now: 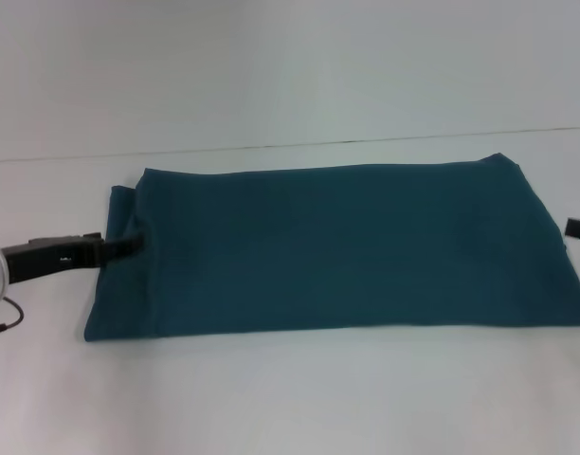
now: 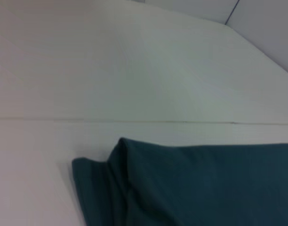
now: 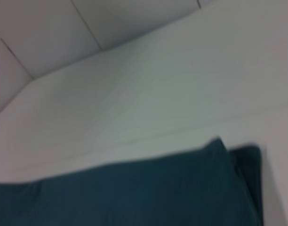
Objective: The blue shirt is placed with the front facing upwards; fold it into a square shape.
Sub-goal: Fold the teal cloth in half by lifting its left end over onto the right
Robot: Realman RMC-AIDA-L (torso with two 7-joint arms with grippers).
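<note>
From the head camera I see the blue shirt [image 1: 337, 248] lying flat on the white counter [image 1: 290, 398] as a long band, its lettering hidden, so I judge the lengthwise folds done and the crosswise fold into a square left. My left hand [image 1: 129, 245] sits at the shirt's left end, its dark tip touching the cloth edge; I cannot tell whether it is clenched or released. Only a dark sliver of my right hand [image 1: 578, 228] shows just beside the shirt's right end, and its state I cannot tell either.

The left wrist camera shows the layered left end of the shirt [image 2: 181, 188] with bare counter [image 2: 36, 155] and a wall seam beyond it.

The right wrist camera shows the right end [image 3: 148, 193], a folded layer stepping out at the corner. Nothing stands in the way.
</note>
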